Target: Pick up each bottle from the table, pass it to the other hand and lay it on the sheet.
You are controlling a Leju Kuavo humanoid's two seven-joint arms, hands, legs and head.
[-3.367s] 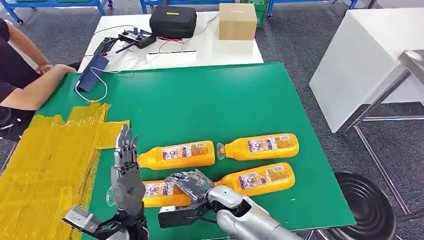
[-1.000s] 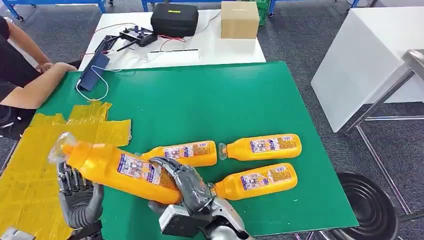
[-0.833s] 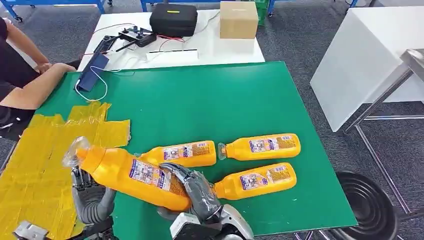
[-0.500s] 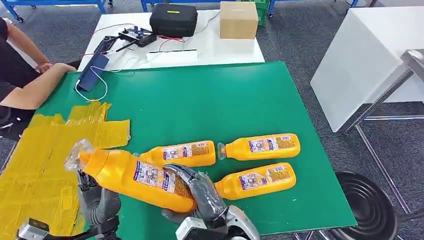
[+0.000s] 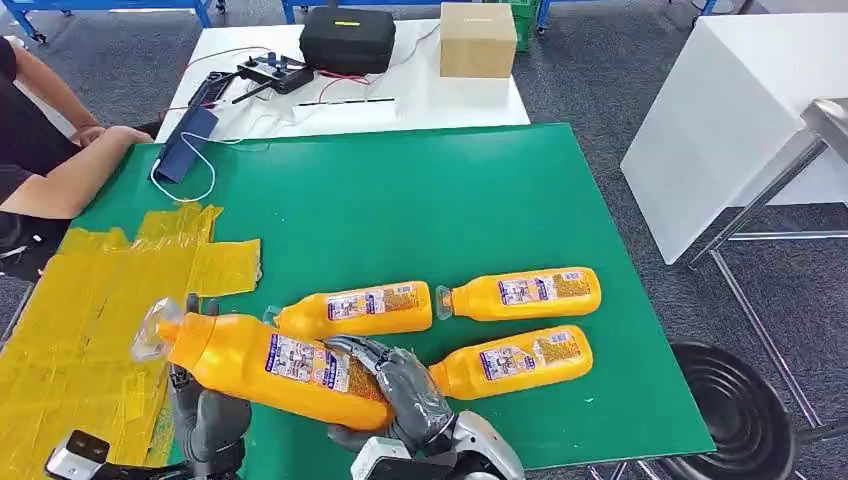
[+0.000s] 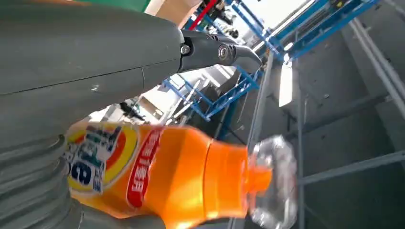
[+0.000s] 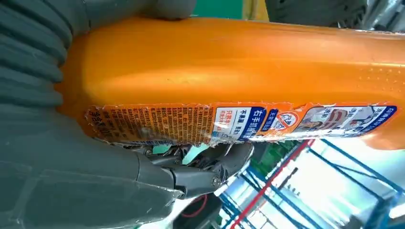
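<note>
My right hand grips an orange bottle by its base and holds it tilted above the table's near edge. Its clear cap points left over the yellow sheet. My left hand is under the bottle's neck end, fingers straight up behind it and not closed. In the left wrist view the bottle lies across that hand. The right wrist view shows the labelled bottle wrapped by my right hand. Three more orange bottles lie on the green table.
A person's arm rests at the table's far left corner beside a blue pouch with a white cable. Behind stands a white table with a black case and a cardboard box. A black stool is at the right.
The right hand has brought the bottle higher and a little to the left. The left hand has moved down under the bottle's neck end, its fingertips now showing behind it.
</note>
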